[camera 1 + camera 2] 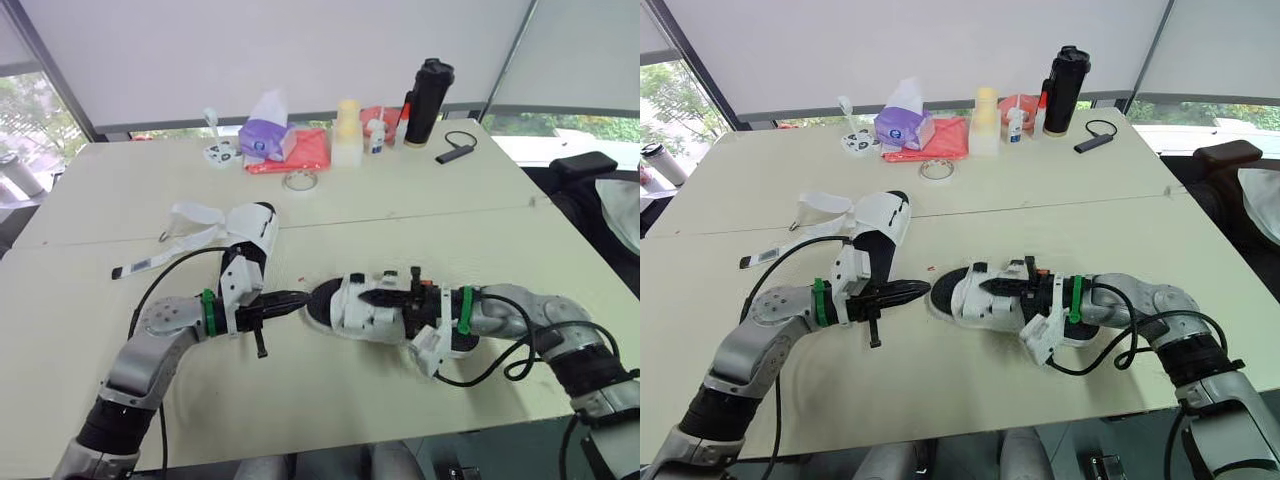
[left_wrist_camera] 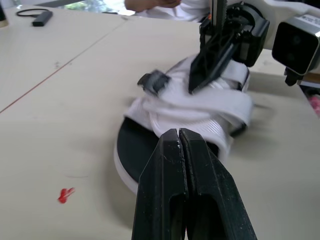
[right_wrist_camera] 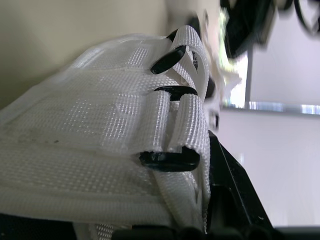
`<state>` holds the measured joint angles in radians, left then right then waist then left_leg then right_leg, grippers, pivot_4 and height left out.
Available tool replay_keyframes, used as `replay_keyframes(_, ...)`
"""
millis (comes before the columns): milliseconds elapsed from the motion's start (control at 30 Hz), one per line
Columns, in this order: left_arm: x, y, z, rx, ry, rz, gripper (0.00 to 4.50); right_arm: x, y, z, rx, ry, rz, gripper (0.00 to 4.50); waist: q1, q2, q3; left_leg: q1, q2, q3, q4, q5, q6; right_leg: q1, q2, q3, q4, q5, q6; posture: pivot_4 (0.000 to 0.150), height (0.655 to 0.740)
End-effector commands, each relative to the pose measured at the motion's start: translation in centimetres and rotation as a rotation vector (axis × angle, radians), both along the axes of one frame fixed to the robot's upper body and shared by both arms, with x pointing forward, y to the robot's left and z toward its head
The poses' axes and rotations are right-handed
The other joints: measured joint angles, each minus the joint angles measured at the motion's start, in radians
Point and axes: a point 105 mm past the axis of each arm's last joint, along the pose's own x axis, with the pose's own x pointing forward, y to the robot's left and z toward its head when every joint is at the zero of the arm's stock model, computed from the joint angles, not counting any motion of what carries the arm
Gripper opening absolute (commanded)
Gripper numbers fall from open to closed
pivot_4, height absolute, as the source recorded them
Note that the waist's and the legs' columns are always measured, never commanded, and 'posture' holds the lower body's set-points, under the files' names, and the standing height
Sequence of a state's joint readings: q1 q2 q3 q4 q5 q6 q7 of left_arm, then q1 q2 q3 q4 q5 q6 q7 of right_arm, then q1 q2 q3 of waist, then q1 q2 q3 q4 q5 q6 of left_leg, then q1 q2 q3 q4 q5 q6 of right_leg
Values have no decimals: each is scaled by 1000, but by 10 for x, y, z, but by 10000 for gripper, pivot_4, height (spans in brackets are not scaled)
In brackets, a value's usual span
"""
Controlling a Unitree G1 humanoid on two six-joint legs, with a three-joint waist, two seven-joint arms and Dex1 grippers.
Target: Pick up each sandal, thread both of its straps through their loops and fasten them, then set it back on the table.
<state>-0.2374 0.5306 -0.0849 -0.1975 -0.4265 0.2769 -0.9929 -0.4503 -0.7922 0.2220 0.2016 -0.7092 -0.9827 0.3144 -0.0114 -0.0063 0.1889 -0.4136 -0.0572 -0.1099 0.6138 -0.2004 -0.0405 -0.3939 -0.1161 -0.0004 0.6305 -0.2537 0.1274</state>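
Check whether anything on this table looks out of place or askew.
The far sandal lies with its white straps undone and splayed flat across the table toward the robot's left. A small red speck sits on the table beside the near sandal. Nothing looks spilled or broken.

Sandals: two, both with white straps and black soles, namely the far sandal [image 1: 252, 230] and the near sandal [image 1: 345, 312]
Tools: two, each with black fingers, namely the left tool [image 1: 298, 297] and the right tool [image 1: 370, 297]
Table: one [image 1: 420, 215], pale, with a seam line across it
Bottles: four, namely the tall black bottle [image 1: 428, 98], the pale yellow bottle [image 1: 346, 132], the small white bottle [image 1: 376, 136] and the slim red-capped bottle
Tissue pack [image 1: 266, 136]: one, purple
Red pouch [image 1: 312, 152]: one
Tape roll [image 1: 298, 181]: one, clear
Black dongle [image 1: 452, 153]: one, with a looped cord
Red mark [image 2: 65, 195] on the table: one
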Motion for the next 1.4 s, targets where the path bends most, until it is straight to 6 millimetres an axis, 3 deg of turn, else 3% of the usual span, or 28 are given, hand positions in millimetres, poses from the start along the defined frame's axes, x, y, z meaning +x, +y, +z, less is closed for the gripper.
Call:
replay_keyframes(33, 0, 2, 10, -27, -44, 17, 0, 27, -20, 38, 149, -27, -237, 771, -1, 0, 0, 0, 0, 0, 0, 0, 0, 0, 0, 0, 0, 0, 0, 1500, 7400)
replay_keyframes(233, 0, -4, 9, -43, -44, 13, 0, 76, -55, 58, 329, 33, -650, 771, -4, 0, 0, 0, 0, 0, 0, 0, 0, -1, 0, 0, 0, 0, 0, 1500, 7400)
replay_keyframes(433, 3, -8, 10, -52, -49, 12, 0, 124, -89, 59, 408, 47, -974, 771, -4, 1, 0, 0, 0, 1, 0, 0, 0, -1, 0, 0, 0, 0, 0, 1500, 7400)
replay_keyframes(533, 4, -9, 11, -61, -55, 19, 0, 143, -106, 58, 360, -12, -1086, 771, -4, 1, 0, 0, 0, 2, -1, 0, 0, -2, 0, 0, 0, 0, 0, 1500, 7400)
replay_keyframes(833, 2, -11, 10, -61, -66, 38, 0, 160, -138, 51, 227, -104, -1245, 771, -7, 1, 0, -1, -1, 2, -2, 0, 0, -3, 0, 0, 0, 1, 1, 1500, 7400)
replay_keyframes(1033, 1, -12, 9, -65, -65, 45, 0, 163, -139, 44, 280, -26, -1291, 771, -8, 1, 0, -1, -1, 2, -2, 0, -1, -3, 0, 0, 0, 1, 1, 1500, 7400)
replay_keyframes(1067, 1, -13, 9, -66, -65, 45, 0, 163, -139, 42, 291, -6, -1299, 8834, -9, 1, 0, -1, -1, 2, -2, 0, -1, -3, 0, 0, 0, 1, 2, 1500, 7400)
replay_keyframes(1133, 1, -13, 9, -66, -64, 47, 0, 162, -140, 40, 302, 27, -1312, 17194, -10, 1, 0, -1, -1, 2, -3, 0, -1, -3, 0, 0, 0, 2, 4, 1500, 7400)
replay_keyframes(1300, 1, -12, 9, -66, -62, 50, 0, 156, -144, 39, 223, 98, -1283, 43537, -9, 1, 0, -1, -1, 1, -3, 0, -1, -3, 1, 0, 0, 2, 4, 1500, 7400)
replay_keyframes(1400, 1, -11, 9, -66, -61, 53, 0, 144, -142, 39, 188, 189, -1240, 44350, -6, 1, 0, -1, -1, 1, -3, 0, -1, -3, 1, 0, 0, 2, 4, 1500, 7400)
